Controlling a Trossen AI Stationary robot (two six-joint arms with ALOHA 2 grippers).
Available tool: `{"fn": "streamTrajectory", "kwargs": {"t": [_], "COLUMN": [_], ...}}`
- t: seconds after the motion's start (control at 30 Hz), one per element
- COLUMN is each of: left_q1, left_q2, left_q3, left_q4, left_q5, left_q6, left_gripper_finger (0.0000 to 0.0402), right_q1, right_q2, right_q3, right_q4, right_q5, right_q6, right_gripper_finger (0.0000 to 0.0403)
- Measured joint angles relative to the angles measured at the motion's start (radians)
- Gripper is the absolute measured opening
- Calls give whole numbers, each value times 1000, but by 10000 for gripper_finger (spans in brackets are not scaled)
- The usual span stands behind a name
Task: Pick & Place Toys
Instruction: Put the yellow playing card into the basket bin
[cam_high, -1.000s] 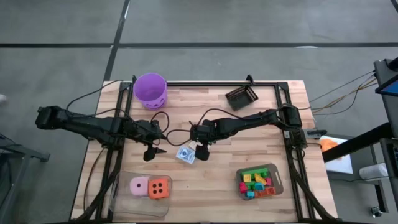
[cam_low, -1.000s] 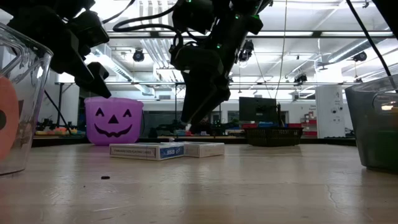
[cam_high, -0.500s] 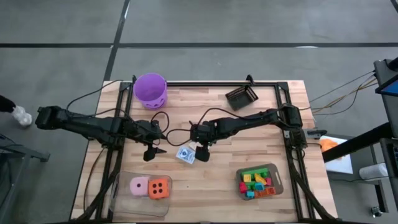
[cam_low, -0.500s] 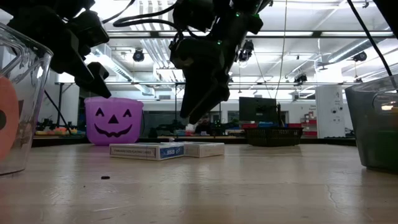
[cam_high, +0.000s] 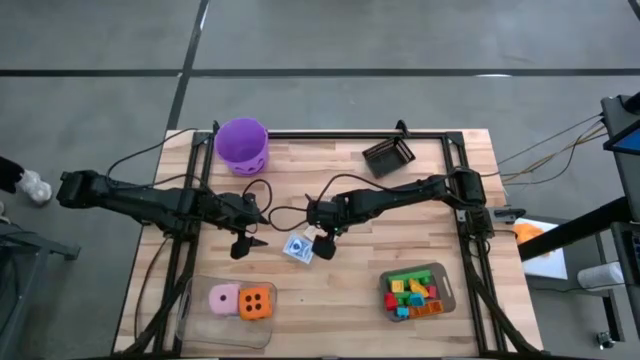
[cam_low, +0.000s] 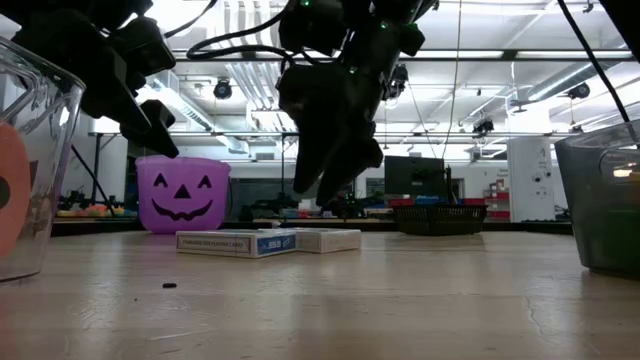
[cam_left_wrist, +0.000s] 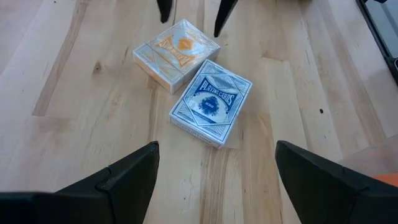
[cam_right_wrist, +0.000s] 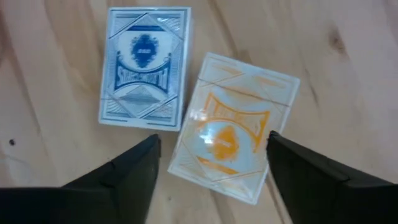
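Two card packs lie flat and side by side at mid-table: a blue-printed one (cam_right_wrist: 146, 68) (cam_left_wrist: 211, 102) (cam_high: 297, 249) and an orange-printed one (cam_right_wrist: 233, 143) (cam_left_wrist: 177, 53). My right gripper (cam_right_wrist: 211, 186) (cam_low: 335, 190) hangs open above the orange pack, pointing steeply down, one finger on either side of it and clear of it. My left gripper (cam_left_wrist: 217, 180) (cam_high: 243, 243) waits open to the left of the packs, raised off the table.
A purple bucket (cam_high: 242, 144) stands at the far left and a black basket (cam_high: 389, 156) at the far right. Near the front edge, a clear bin (cam_high: 200, 320) holds a pink and an orange die. A grey tray (cam_high: 440, 285) holds several coloured bricks.
My right gripper has rolled about its own axis above the card packs while staying in place. The packs and my left gripper have not moved.
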Motion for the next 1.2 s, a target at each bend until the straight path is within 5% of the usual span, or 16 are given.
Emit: {"fn": "streamTrajectory", "kwargs": {"t": [0.17, 0.77, 1.2], "left_q1": [0, 0, 0], "left_q2": [0, 0, 0], "left_q3": [0, 0, 0], "left_q4": [0, 0, 0], "left_q5": [0, 0, 0], "left_q6": [0, 0, 0], "left_gripper_finger": [324, 323, 323], "right_q1": [0, 35, 38], "right_q2": [0, 26, 25], "right_q3": [0, -12, -12], "right_q4": [-9, -58, -52], "right_q5": [48, 63, 44], "right_q6": [16, 52, -31], "right_gripper_finger": [388, 396, 350]}}
